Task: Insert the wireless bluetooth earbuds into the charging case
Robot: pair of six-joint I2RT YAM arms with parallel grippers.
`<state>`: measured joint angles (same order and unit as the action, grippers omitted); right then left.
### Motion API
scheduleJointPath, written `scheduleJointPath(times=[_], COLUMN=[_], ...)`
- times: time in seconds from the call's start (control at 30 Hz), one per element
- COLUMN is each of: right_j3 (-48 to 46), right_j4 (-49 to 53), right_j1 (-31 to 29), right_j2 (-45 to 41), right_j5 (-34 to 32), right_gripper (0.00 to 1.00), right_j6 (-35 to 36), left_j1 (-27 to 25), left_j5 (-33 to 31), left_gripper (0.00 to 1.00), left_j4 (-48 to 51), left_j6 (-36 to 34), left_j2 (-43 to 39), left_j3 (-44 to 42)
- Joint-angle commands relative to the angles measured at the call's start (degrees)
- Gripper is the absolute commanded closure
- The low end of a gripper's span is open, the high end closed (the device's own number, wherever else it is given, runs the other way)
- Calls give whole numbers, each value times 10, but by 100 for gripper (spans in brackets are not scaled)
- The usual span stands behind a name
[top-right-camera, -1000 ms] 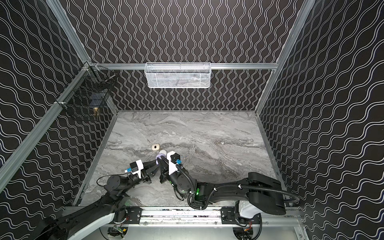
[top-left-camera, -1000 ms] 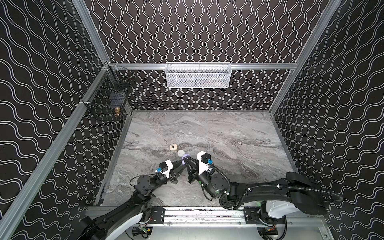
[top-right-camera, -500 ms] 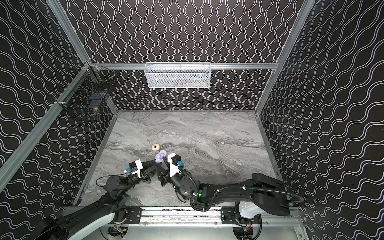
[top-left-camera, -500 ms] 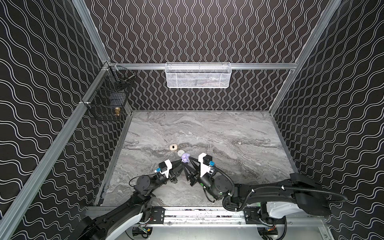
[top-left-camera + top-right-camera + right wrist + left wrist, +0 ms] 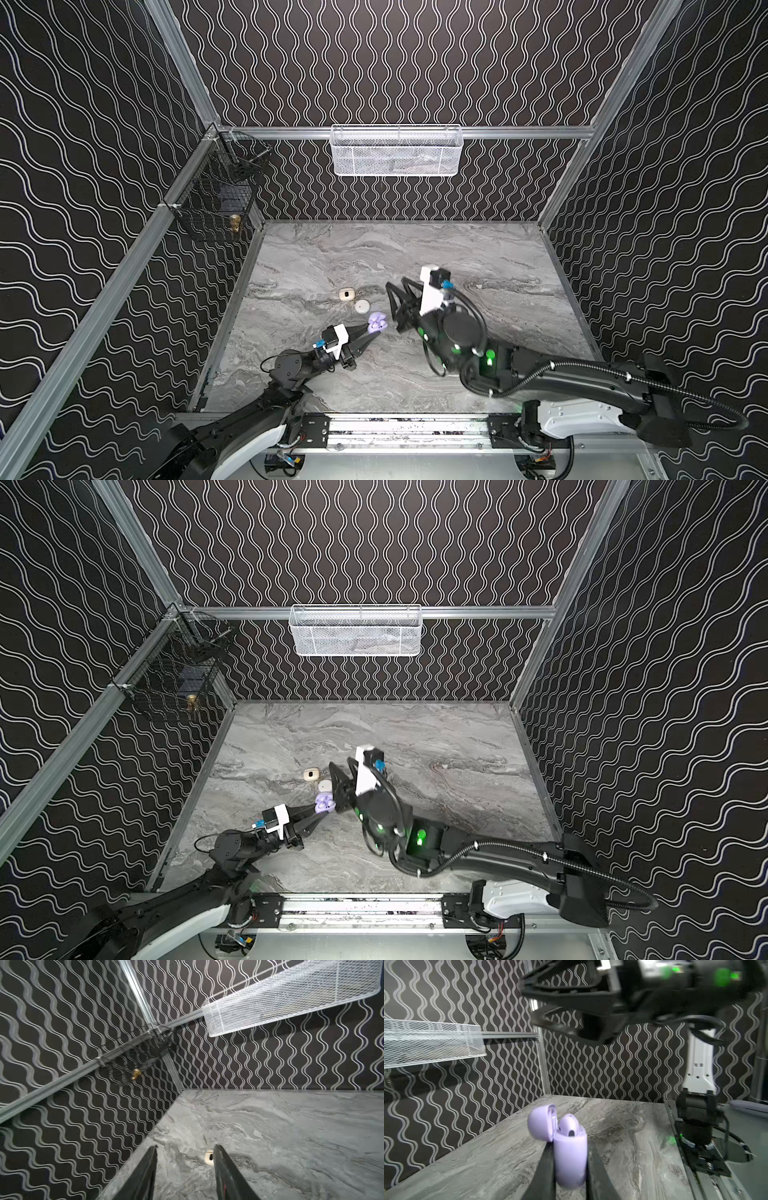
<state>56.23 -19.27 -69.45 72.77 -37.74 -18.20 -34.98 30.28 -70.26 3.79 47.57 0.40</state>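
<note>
- Left gripper point(image 5: 569, 1152) clamps the lavender case point(image 5: 571, 1159) by its sides, lid open, probably to keep the sockets facing up.
- One earbud point(image 5: 568, 1126) sits inside it.
- Right gripper point(image 5: 185, 1147) hangs above, jaws parted and empty — clear of the lid.
- Cream case point(image 5: 346, 294) and white puck point(image 5: 362, 306) lie apart on the table point(image 5: 457, 257).

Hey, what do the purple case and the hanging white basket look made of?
The purple case: likely smooth matte plastic, even colour with soft sheen. The white basket: apparently painted metal mesh, fine see-through grid on a wire rim.
</note>
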Motion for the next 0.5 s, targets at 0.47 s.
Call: scheduleJointPath(times=[0.47], right_j3=[87], right_j4=[309], right_j1=[60], right_j2=[100], right_j5=[339], right_gripper=[64], right_j6=[-48], left_j1=[-15], left_j5=[46], left_gripper=[100], left_j4=[-30], left_j6=[-21], left_j2=[58], left_j3=[20])
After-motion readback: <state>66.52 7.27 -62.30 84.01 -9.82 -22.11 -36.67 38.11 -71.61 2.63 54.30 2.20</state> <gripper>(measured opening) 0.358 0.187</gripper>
